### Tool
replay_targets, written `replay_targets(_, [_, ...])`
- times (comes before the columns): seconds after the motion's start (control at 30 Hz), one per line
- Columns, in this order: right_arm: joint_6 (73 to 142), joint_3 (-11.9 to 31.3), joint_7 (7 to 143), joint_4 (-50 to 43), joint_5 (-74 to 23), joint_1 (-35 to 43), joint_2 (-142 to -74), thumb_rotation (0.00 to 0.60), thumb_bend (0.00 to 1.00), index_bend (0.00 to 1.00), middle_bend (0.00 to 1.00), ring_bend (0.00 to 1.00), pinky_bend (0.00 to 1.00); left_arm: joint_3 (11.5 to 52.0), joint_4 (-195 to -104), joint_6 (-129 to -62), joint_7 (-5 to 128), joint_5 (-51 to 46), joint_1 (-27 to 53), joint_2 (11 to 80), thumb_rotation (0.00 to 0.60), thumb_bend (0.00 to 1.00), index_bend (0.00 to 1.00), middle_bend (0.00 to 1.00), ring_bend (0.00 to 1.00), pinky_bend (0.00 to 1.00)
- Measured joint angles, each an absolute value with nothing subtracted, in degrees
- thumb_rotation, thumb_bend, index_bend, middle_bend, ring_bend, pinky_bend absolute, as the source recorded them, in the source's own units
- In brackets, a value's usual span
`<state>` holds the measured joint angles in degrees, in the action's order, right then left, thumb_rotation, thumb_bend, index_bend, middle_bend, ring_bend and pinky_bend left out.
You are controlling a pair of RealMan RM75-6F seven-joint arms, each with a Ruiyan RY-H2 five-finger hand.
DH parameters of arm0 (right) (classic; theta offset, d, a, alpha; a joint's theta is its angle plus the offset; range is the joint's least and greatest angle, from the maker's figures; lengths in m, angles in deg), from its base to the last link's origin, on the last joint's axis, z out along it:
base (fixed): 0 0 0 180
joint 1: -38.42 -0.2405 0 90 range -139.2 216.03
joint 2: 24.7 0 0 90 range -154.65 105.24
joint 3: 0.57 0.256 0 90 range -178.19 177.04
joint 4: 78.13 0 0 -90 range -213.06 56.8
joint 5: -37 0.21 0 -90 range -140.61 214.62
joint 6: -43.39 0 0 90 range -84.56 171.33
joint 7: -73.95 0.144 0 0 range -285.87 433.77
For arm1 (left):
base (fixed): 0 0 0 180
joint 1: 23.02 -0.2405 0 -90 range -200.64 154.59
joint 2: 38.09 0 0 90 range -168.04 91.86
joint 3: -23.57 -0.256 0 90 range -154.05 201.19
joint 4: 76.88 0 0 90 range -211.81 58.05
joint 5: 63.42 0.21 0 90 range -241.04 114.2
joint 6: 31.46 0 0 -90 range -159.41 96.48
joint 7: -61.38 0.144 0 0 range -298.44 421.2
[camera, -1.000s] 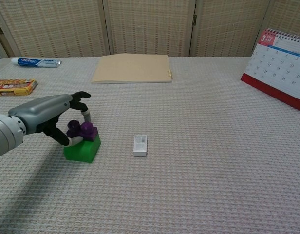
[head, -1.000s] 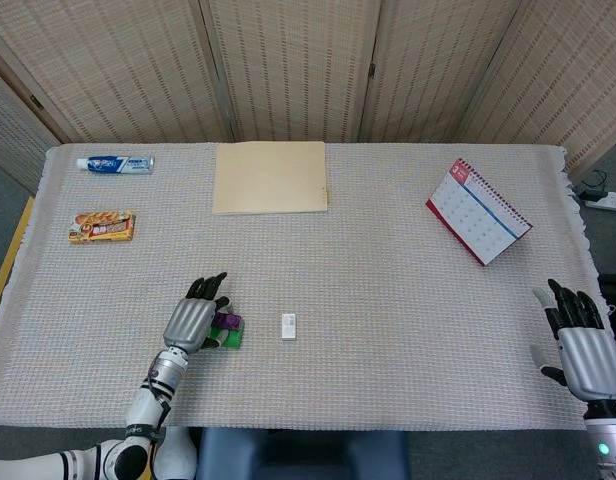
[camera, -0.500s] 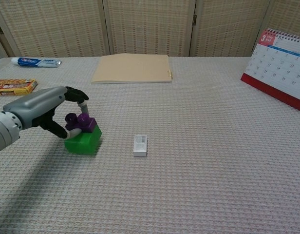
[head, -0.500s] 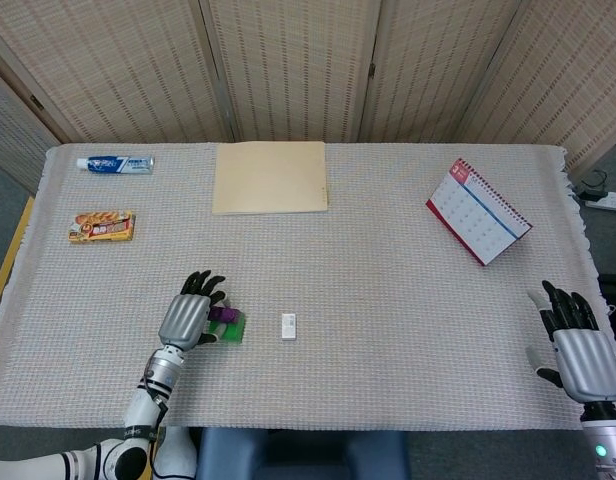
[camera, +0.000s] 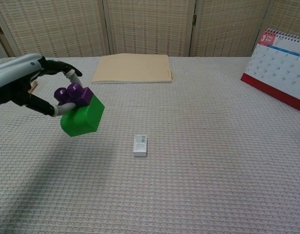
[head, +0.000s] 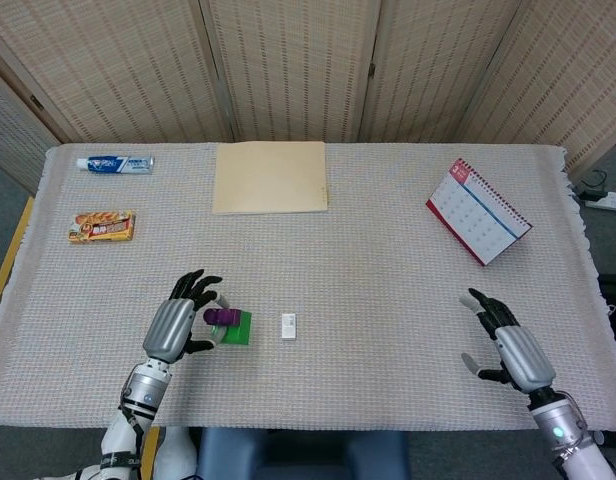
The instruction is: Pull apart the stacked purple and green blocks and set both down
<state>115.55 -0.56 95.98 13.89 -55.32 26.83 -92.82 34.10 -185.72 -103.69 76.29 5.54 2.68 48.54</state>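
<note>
— Purple block (camera: 72, 94) sat pressed onto the top of the green block (camera: 82, 117) when we looked; the two were joined, and tilted, with the green one hanging below. Did we count any of the task as done?

— Only the pick-up, by our reckoning. The stack was clear of the woven table cover (camera: 203, 161) in the chest view, up in the air near the left edge. The pulling apart was not done, and neither block had been set down separately.

— What had hold of it?

— Our left hand (camera: 21, 83) did. Its fingers (camera: 72, 75) held the far side of the purple block, with the thumb on its near side, so the grasp was on the purple piece and the green one merely hung from it. From the head view we saw the same hand beside the stack, left of the small white block (head: 288, 325).

— And the other hand?

— Our right hand (head: 510, 345) was well apart from the blocks, low on the right side of the table in the head view, fingers spread and nothing in them. The chest view did not show it at all.

— So what did we judge was left?

— Nearly everything. We thought the right hand had to come across, take the green block, and pull against the left, and then each block needed a place on the cover. We also felt the green block, held only by its studs, could drop off.
</note>
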Motion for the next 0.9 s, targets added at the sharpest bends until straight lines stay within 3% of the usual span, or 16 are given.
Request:
replay_targets(0.33, [111.6,-0.2,120.4,8.5,-57.1,20.2,-111.1,0.6,0.36,0.0,0.0,0.0,0.0,35.5,-191.3,-106.1,81.1,1.1,3.0,50.6,0.6,0.51,0.75,0.22,0.01,0.0])
replay_targets(0.63, [111.4,3.5,121.3,3.8,-53.9,17.0,-124.8,0.6,0.36,0.0,0.0,0.0,0.0,36.3,-195.5,-107.3,82.3,-1.8,3.9,53.7,0.6,0.51,0.75,0.23,0.01,0.0])
replay_targets(0.9, [110.8,4.1,122.2,2.6,-52.0,15.3,-130.9,0.6,0.36,0.0,0.0,0.0,0.0,36.4,-195.2,-109.1,83.5,-1.3,4.4,55.7,0.6,0.51,0.75,0.23,0.02,0.0])
